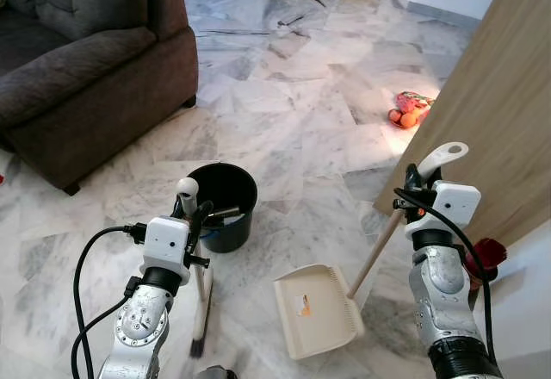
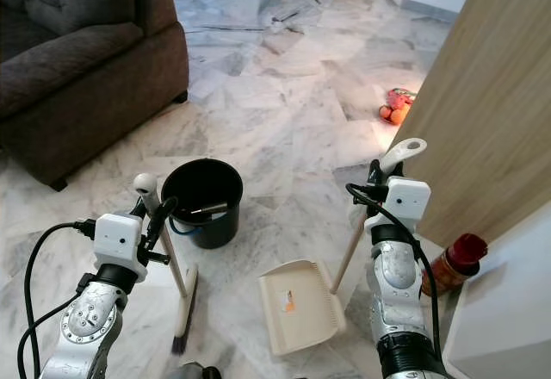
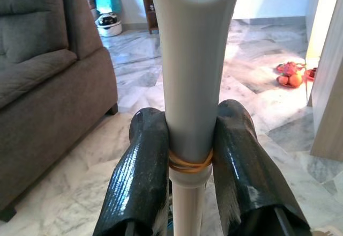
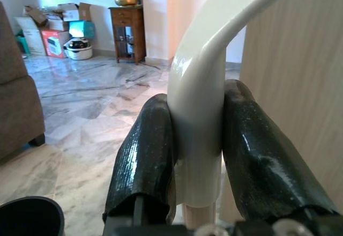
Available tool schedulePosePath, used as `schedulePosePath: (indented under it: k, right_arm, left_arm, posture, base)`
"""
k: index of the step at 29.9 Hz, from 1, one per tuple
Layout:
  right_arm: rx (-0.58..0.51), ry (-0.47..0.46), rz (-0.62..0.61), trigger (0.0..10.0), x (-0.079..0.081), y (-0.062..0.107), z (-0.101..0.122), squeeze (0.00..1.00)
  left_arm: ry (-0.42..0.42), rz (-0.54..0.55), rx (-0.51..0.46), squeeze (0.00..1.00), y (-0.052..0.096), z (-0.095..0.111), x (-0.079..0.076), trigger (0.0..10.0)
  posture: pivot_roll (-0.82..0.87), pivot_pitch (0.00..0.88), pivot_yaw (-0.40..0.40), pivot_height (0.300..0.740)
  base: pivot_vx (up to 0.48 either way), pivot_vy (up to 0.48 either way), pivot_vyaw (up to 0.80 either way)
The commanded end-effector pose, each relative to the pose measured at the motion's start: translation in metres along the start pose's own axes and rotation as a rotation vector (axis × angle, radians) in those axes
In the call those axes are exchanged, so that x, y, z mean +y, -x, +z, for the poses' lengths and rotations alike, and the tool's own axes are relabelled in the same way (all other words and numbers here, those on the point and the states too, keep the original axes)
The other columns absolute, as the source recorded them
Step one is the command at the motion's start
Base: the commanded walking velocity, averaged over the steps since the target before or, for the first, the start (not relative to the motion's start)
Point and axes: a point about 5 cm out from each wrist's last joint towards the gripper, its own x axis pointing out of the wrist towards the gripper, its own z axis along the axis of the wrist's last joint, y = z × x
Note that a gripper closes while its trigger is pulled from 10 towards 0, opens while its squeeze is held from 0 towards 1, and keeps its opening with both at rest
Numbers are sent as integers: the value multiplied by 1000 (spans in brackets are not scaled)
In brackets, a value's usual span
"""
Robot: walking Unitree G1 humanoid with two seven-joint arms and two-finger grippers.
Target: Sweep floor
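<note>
Pale marble floor [image 1: 284, 112] runs between a dark sofa [image 1: 77, 60] and a wooden panel [image 1: 508, 112], with a black bucket [image 1: 225, 202] standing just in front of the robot. The broom [image 1: 200, 310] stands close beside that bucket, so a careless stroke could knock it over; the dustpan [image 1: 317, 310] lies flat on the tiles and may skid if pushed hard (marble looks slick). The left gripper [image 3: 190, 155] is clamped narrowly around the broom's grey handle top. The right gripper [image 4: 195, 155] squeezes the dustpan's white handle, fingers [image 4: 142, 161] pressed against both sides.
</note>
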Motion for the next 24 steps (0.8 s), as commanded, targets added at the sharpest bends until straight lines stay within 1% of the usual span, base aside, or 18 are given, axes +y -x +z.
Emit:
schedulePosePath:
  k: [1,5,9,10,24]
  right_arm:
    - [-17,2,-10,10000,-2,-4,5,0]
    - [-18,4,-12,10000,-2,-5,5,0]
    - [-19,9,-14,10000,-2,-5,5,0]
    - [-19,10,-14,10000,-3,-5,5,0]
    - [-19,21,-12,10000,-2,-5,5,0]
  left_arm:
    - [-10,3,-30,0,-2,5,1,10000]
    - [-31,-2,-23,0,-2,5,0,10000]
    - [-30,-2,-25,0,-2,5,0,10000]
    - [-19,5,-22,0,-2,5,0,10000]
    - [-21,3,-23,0,-2,5,-1,10000]
  posture:
    - [72,108,-36,740]
    - [71,109,-37,740]
    - [69,112,-39,740]
    - [69,113,-39,740]
    - [68,118,-41,740]
  base:
    - [0,0,-781]
    - [0,0,-783]
    - [0,-439,-781]
    - [0,0,-781]
    - [0,0,-781]
